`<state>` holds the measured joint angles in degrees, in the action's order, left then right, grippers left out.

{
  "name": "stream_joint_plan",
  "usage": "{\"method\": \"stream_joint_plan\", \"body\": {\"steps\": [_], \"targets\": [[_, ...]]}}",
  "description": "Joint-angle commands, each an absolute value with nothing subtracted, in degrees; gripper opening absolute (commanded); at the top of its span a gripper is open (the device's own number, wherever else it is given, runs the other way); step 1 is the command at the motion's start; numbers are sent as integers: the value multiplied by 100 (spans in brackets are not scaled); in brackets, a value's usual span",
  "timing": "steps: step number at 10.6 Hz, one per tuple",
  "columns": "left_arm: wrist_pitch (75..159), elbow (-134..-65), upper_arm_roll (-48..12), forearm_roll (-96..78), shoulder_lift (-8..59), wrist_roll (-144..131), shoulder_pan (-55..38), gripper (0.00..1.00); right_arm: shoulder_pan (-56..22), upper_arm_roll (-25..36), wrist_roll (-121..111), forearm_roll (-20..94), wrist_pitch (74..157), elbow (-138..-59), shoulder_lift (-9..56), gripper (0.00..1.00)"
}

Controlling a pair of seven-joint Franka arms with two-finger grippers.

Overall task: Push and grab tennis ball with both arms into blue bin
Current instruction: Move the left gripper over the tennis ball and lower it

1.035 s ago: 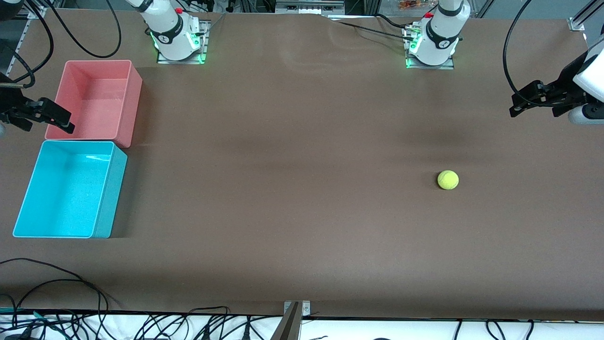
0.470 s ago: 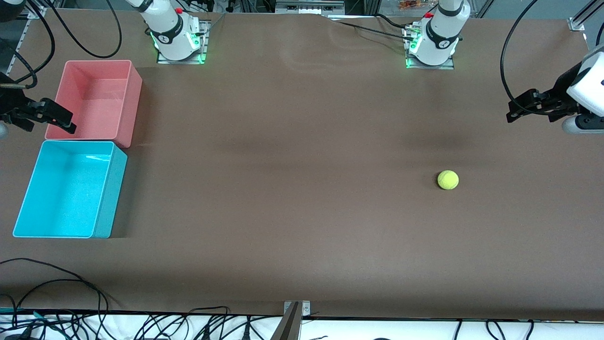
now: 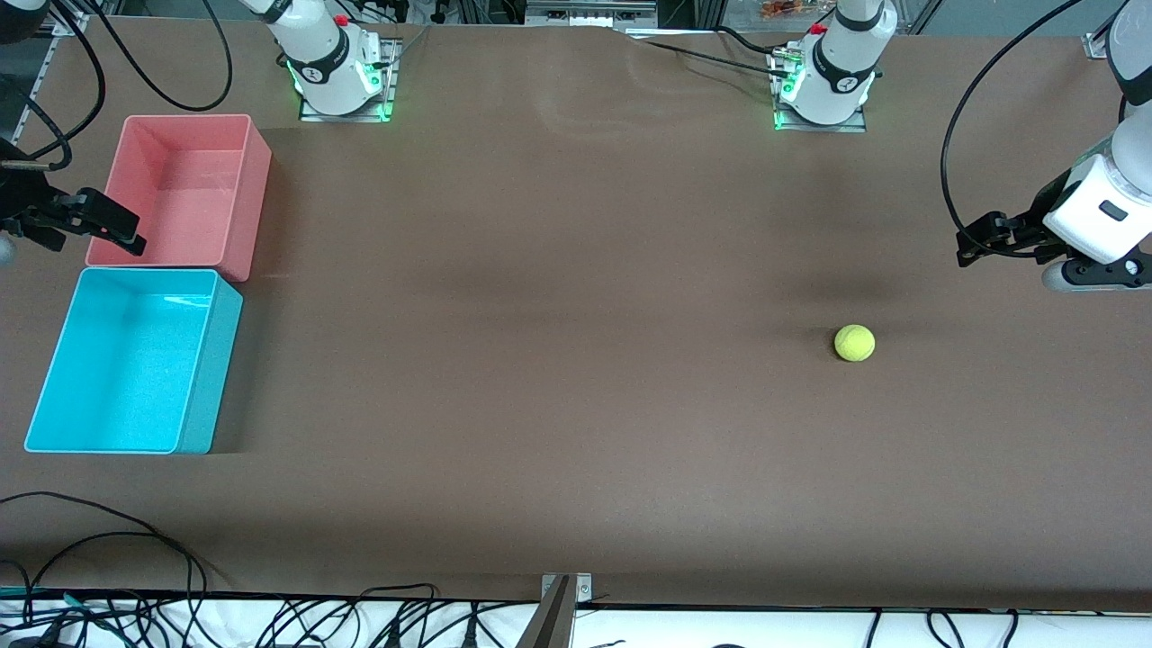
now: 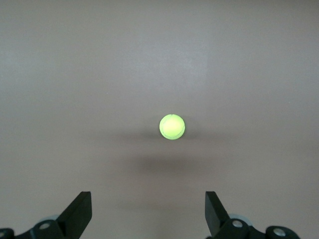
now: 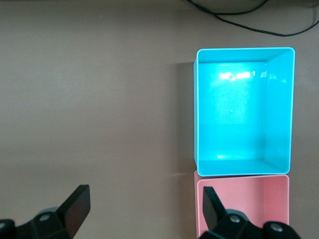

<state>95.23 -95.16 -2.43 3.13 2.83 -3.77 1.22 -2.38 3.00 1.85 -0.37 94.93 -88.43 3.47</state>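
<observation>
Front view gives us the layout: the tennis ball [image 3: 854, 343] sits alone on the brown bench [image 3: 576, 360], toward the left arm's end, well apart from the blue bin [image 3: 135, 360], which stands at the right arm's end, just beside the pink bin [image 3: 184, 193] and nearer to the front camera than it.

Our left gripper [image 3: 976, 243] hangs in the air over bare bench at the left arm's end, short of the ball and not touching it. In the left wrist view its jaws stand wide apart and empty, the ball [image 4: 172, 127] centred between the two fingertips [image 4: 79, 211] but clearly farther off. Our right gripper [image 3: 112, 225] waits over the edge of the pink bin, its jaws likewise spread wide with nothing in them; its wrist view looks down on the blue bin [image 5: 242, 52].

We judge the ball light, springy and felt-covered, so it should grip well but roll freely on this flat surface at the least nudge. A push ought to go through its middle, low and straight, or it will veer off. For the grab, we would close on it across its widest part, jaws level with its centre; pinching above that line would likely squeeze it out downward. It is not fragile, so firm pressure should do no harm.
</observation>
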Motion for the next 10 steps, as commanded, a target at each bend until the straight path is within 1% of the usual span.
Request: {"method": "stream_joint_plan", "body": {"steps": [1, 3, 6, 8, 10], "targets": [[9580, -9877, -255, 483, 141, -246, 141, 100, -194, 290, 115, -44, 9457, -8780, 369, 100], [9728, -10220, -237, 396, 62, -246, 158, 100, -211, 281, 123, -105, 9440, -8789, 395, 100], [10571, -10922, -246, 186, -79, -229, 229, 100, -211, 290, 123, -70, 9448, -8789, 422, 100], [10906, -11397, -237, -358, -175, -237, 325, 100, -202, 290, 114, -44, 9448, -8789, 422, 100], [11213, -11767, -237, -396, -237, -237, 325, 100, -211, 290, 123, -44, 9457, -8789, 431, 100]]}}
